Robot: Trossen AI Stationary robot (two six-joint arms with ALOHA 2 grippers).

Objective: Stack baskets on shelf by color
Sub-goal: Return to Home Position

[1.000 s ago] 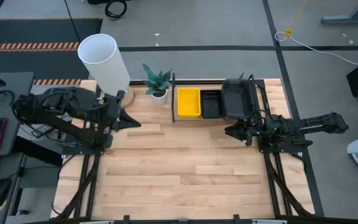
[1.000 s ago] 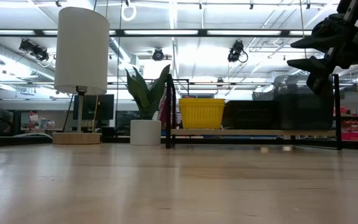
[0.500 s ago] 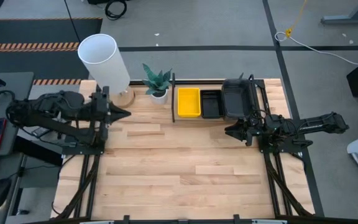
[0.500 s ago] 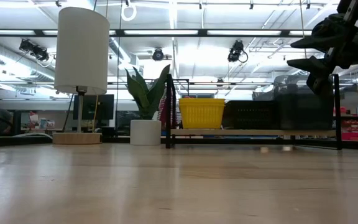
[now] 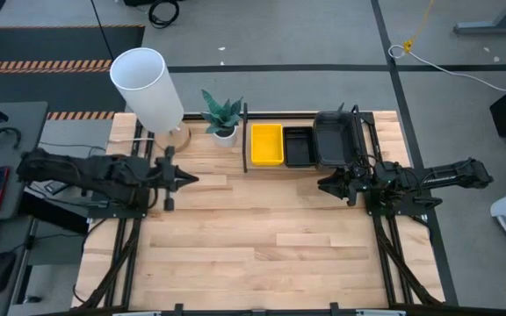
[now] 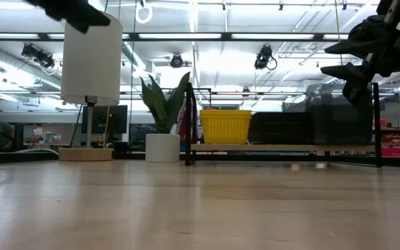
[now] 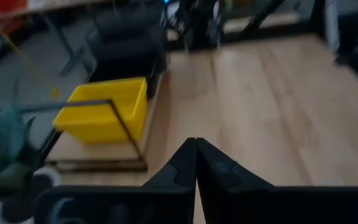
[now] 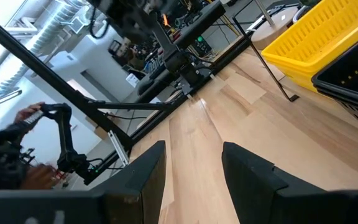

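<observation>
The shelf (image 6: 283, 148) stands at the far edge of the worktop (image 5: 262, 237), between the potted plant (image 5: 222, 114) and the worktop's right corner. It carries three groups of baskets side by side, sorted by colour: the yellow baskets (image 5: 266, 144) at the plant end, the black baskets (image 5: 298, 147) in the middle, and the grey baskets (image 5: 333, 140) at the right end. The number of baskets in each stack cannot be read from above; the low view shows the grey group standing tallest. No basket is visible on the worktop outside the shelf, so the sorting and stacking work is judged complete. Only the parking of the arms appears to be left. The left arm (image 5: 86, 175) lies across the left edge of the worktop, in front of the white lamp (image 5: 146, 83) and well apart from the shelf; the left jaws are closed tip to tip and hold nothing. The right arm (image 5: 411, 186) reaches in from the right side, raised above the worktop; the right jaws are spread apart, empty, and near the grey end of the shelf.
</observation>
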